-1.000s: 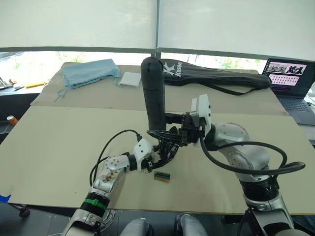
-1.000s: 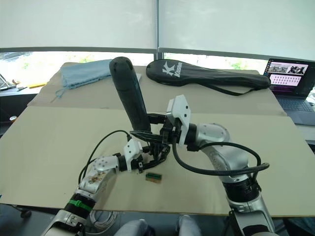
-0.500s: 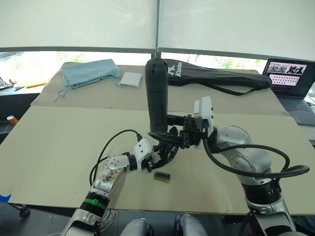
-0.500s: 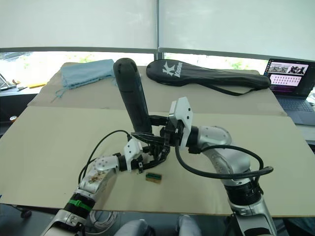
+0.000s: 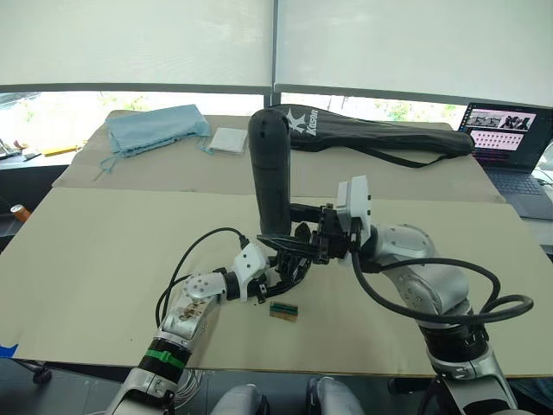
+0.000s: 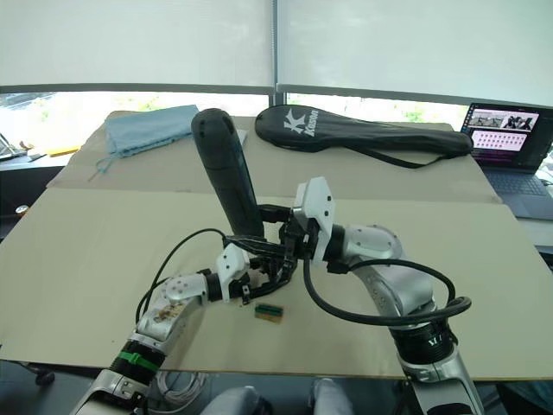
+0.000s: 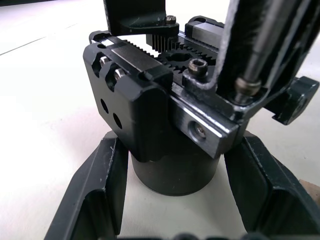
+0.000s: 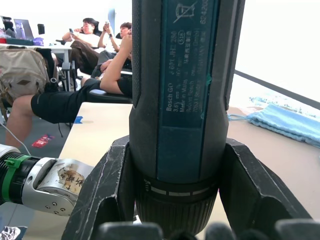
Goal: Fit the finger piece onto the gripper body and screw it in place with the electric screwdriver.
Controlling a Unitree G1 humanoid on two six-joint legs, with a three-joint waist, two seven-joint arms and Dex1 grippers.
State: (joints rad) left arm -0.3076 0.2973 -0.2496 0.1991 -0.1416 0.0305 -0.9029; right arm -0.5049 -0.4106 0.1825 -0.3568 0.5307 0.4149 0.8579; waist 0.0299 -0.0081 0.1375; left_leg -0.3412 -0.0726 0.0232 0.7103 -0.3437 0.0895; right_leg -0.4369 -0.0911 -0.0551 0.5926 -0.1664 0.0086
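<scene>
The electric screwdriver (image 5: 270, 177) stands over the gripper body (image 7: 165, 130), on the table (image 5: 104, 251).

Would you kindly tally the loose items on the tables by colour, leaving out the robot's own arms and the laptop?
Black: 3 – electric screwdriver, gripper body, racket bag
Blue: 1 – cloth
White: 1 – folded pad
Green-and-tan: 1 – small block
Total: 6

We are seeing the gripper body (image 7: 150, 100) showing matt black plastic with bare metal screw heads and a brushed metal edge. We are looking at the electric screwdriver (image 8: 182, 100) wearing a smooth, faintly glossy casing, while the light-blue cloth (image 5: 155, 127) is lying soft and creased on the matt tan table (image 5: 104, 251).
</scene>
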